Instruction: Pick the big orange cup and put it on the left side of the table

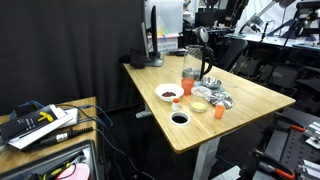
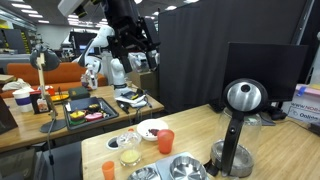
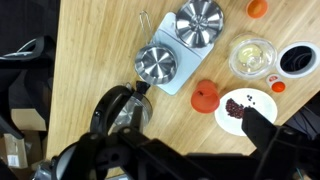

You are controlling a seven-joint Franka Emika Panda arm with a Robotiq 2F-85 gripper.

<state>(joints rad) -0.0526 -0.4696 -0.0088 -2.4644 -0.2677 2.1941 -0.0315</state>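
The big orange cup (image 1: 187, 84) stands upright near the middle of the light wooden table (image 1: 250, 100). It also shows in the other exterior view (image 2: 165, 141) and from above in the wrist view (image 3: 205, 96), next to a white dish. A smaller orange cup (image 1: 219, 111) stands nearer the table's edge and shows at the top of the wrist view (image 3: 258, 8). My gripper (image 2: 133, 42) hangs high above the table, well clear of the cup. In the wrist view the gripper (image 3: 190, 150) looks open and empty, with one dark finger showing at the right.
Around the cup are a white dish of red beans (image 3: 240, 108), a white-rimmed cable hole (image 3: 298, 58), a glass bowl (image 3: 252, 55), two metal bowls (image 3: 157, 65) on a tray and a glass pitcher (image 3: 120, 108). A cluttered bench (image 1: 45, 120) stands beside the table.
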